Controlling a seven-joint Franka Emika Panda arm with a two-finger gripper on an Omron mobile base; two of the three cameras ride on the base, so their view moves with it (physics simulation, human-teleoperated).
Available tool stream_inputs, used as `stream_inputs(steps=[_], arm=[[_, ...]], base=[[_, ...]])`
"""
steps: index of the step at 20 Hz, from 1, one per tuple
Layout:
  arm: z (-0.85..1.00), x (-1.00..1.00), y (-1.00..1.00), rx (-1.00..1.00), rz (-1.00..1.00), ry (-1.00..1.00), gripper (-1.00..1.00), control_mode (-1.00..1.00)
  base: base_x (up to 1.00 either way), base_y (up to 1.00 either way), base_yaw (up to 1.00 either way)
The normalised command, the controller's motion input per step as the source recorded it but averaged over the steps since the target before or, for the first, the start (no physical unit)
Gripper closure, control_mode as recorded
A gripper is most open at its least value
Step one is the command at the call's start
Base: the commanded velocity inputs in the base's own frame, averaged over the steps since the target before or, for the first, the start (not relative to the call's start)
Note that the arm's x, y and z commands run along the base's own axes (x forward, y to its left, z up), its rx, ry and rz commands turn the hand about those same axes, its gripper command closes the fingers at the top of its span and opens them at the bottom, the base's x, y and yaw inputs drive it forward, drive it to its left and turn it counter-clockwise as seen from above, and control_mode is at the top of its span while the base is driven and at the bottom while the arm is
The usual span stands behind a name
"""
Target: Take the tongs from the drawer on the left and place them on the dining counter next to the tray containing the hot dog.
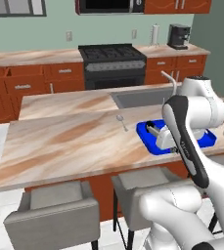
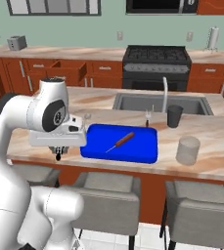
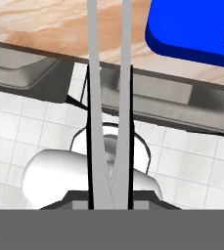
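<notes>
The large beige stone dining counter (image 2: 45, 134) with brown veins spans the middle of both base views, with grey cushioned stools (image 2: 108, 195) tucked along its near edge. Behind the counter, the wall-side cabinets include a red-brown wooden drawer (image 2: 69, 68) standing open. On the counter, toward its sink end, lies the small flat bright blue rectangular tray (image 2: 138, 151), holding a thin brown hot dog on a stick (image 2: 123, 140). Beyond the tray stand a dark cup (image 2: 174, 116) and, nearer the counter's front edge, a pale translucent glass (image 2: 188, 150).

The white arm's gripper (image 2: 58, 155) hangs at the counter's near edge, just beside the tray's left end. Its jaws are clamped together on the thin silver-grey metal tongs (image 3: 108, 97). In the hand view the two long grey blades rise from the fingertips and spread slightly, crossing over the counter's edge with the tray's corner (image 3: 191, 34) off to one side.
</notes>
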Motion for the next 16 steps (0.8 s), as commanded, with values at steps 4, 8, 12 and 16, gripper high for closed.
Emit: stream_inputs(steps=[4, 8, 12, 16], arm=[[0.00, 0.00, 0.00, 0.00, 0.00, 0.00, 1.00, 1.00], [0.00, 0.00, 0.00, 0.00, 0.00, 0.00, 1.00, 1.00], [0.00, 0.00, 0.00, 0.00, 0.00, 0.00, 1.00, 1.00], [0.00, 0.00, 0.00, 0.00, 0.00, 0.00, 1.00, 1.00]], base=[[0.59, 0.46, 0.00], [0.79, 0.24, 0.02], [0.11, 0.00, 0.04], [0.00, 0.00, 0.00]])
